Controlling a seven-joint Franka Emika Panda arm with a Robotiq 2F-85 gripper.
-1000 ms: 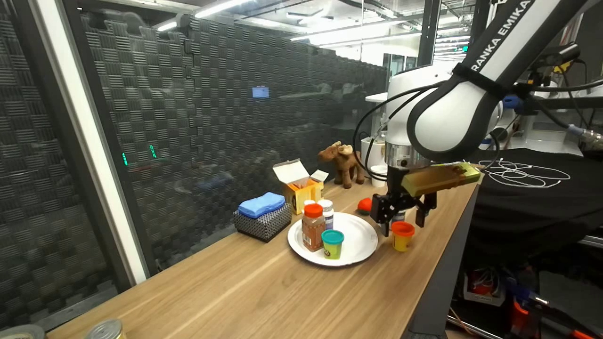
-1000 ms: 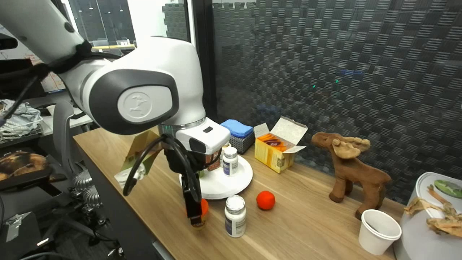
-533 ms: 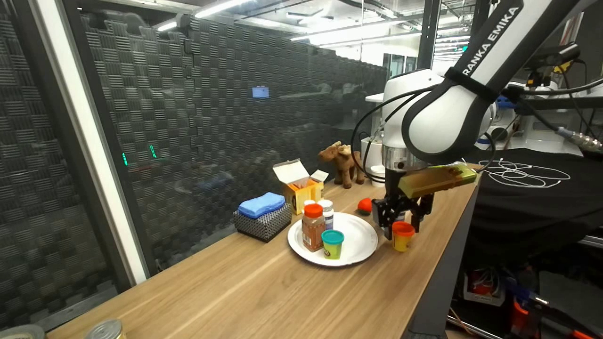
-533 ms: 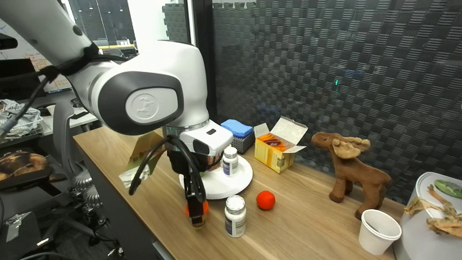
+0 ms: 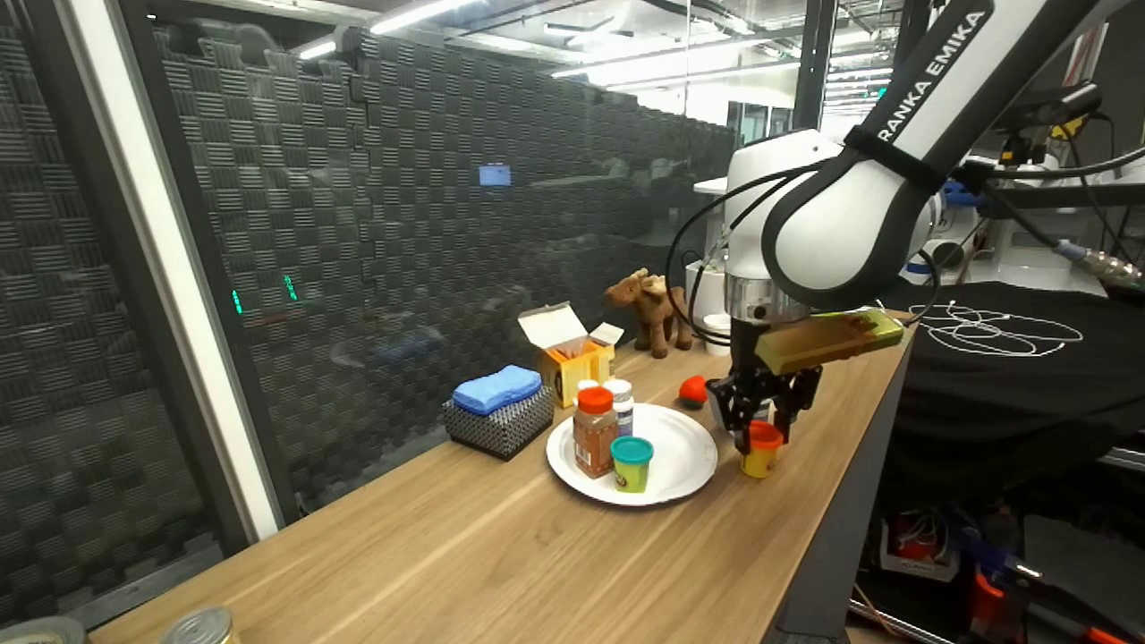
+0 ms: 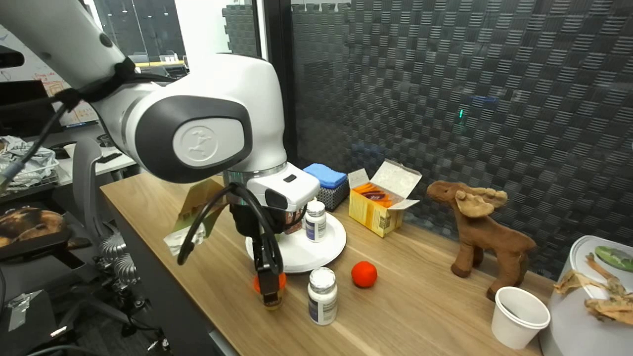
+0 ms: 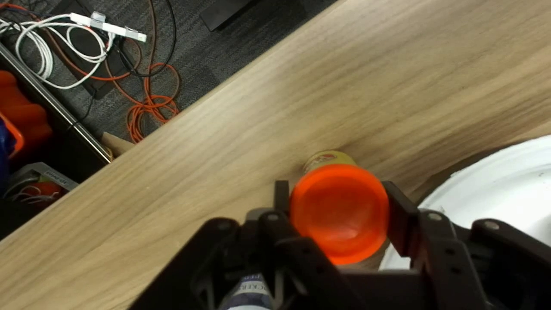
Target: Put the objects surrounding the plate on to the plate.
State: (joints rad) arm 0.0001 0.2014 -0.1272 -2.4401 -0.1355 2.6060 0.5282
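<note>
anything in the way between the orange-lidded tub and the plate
Nothing visible except the gripper itself: one of its fingers shows between the orange-lidded tub and the plate in the wrist view. The white bottle beside the tub stands to one side of that path.

Compared with a second ago, the fingers [image 7: 400, 220] are much nearer to each other, and now they touch the orange-lidded cup [image 5: 760, 462] from both sides. This cup is also moved a little towards the plate [image 5: 682, 452], and the arm [image 5: 832, 224] is slightly displaced in both exterior views.
</note>
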